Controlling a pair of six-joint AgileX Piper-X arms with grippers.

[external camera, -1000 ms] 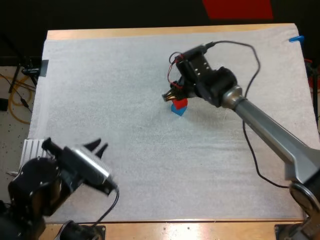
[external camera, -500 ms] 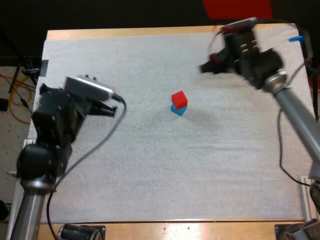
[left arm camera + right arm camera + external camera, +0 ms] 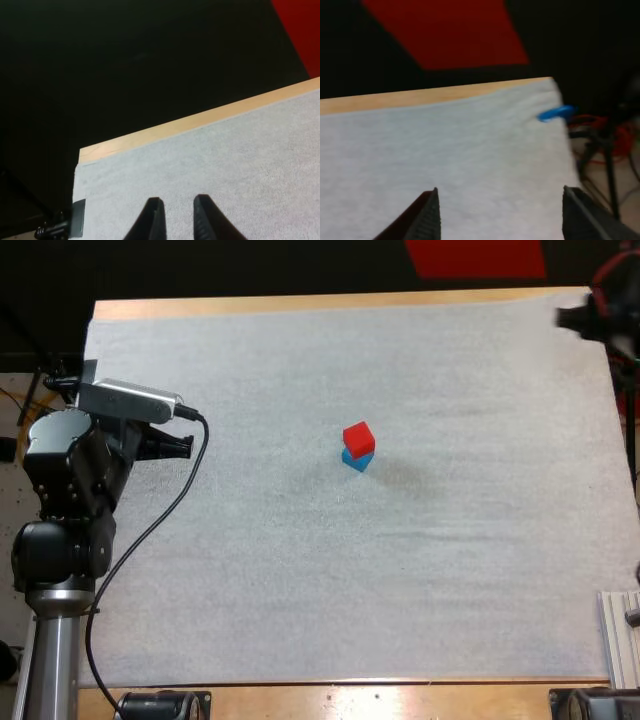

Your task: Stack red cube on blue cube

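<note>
Right arm retreated; red cube (image 3: pixel 358 436) atop blue cube (image 3: pixel 354 461).

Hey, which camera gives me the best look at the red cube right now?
The high view. There the red cube sits on top of the blue cube near the middle of the mat. The two wrist views face the mat's far edge, away from the cubes.

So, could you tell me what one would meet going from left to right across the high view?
left gripper → red cube sitting on the blue cube, taken as one stop → right gripper
</note>
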